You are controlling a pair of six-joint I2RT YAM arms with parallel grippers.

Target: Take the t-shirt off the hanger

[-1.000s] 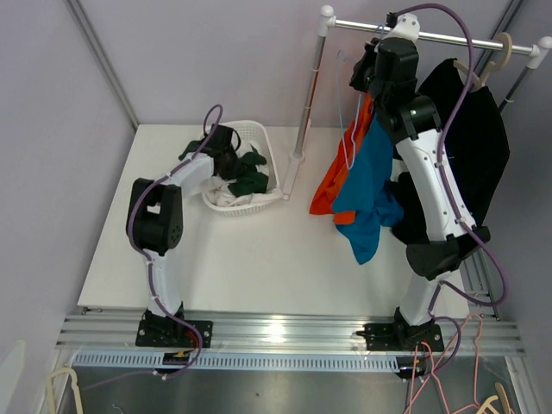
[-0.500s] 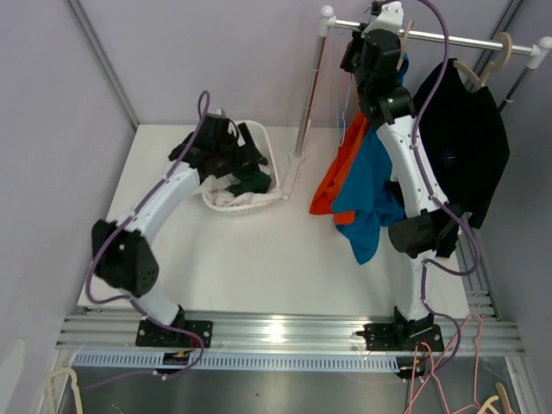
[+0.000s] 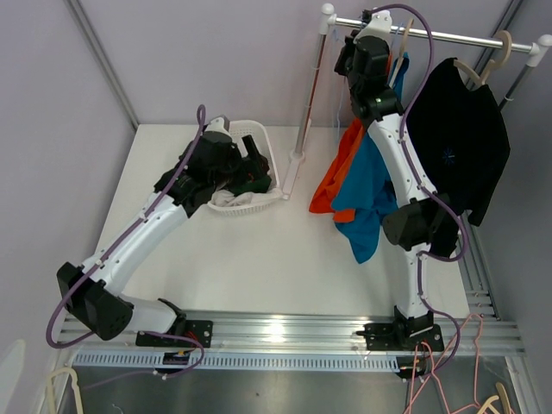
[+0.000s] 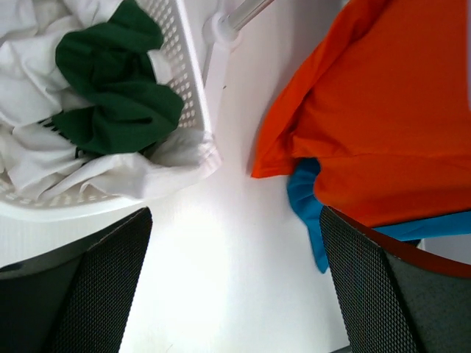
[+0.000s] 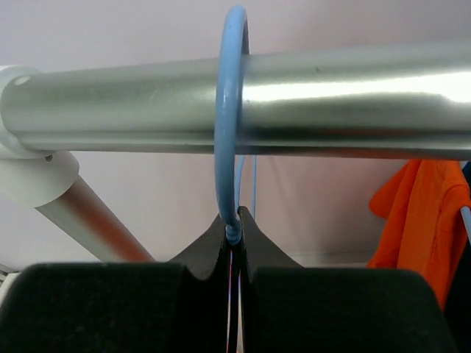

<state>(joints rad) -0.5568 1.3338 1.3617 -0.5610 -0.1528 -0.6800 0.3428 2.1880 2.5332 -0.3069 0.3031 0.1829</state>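
My right gripper [image 5: 234, 228] is shut on the hook of a thin blue hanger [image 5: 228, 110], which loops over the silver rail [image 5: 331, 99]. From above, that gripper [image 3: 355, 60] sits high at the rail's left end. A crumpled green t-shirt [image 4: 118, 95] lies in the white basket [image 4: 184, 81] on top of white cloth. My left gripper [image 4: 235, 279] is open and empty, hovering over the basket. In the top view it [image 3: 250, 162] is over the basket.
An orange t-shirt [image 3: 332, 185], a blue one [image 3: 366, 198] and a black one [image 3: 457, 147] hang from the rail [image 3: 448, 36]. The rack's upright post [image 3: 306, 112] stands between the basket and the hanging clothes. Spare hangers lie below the table's near edge.
My left gripper has opened and its arm has stretched out, lifting off the basket. My right gripper has come down a little with the hanger hook at the rail.
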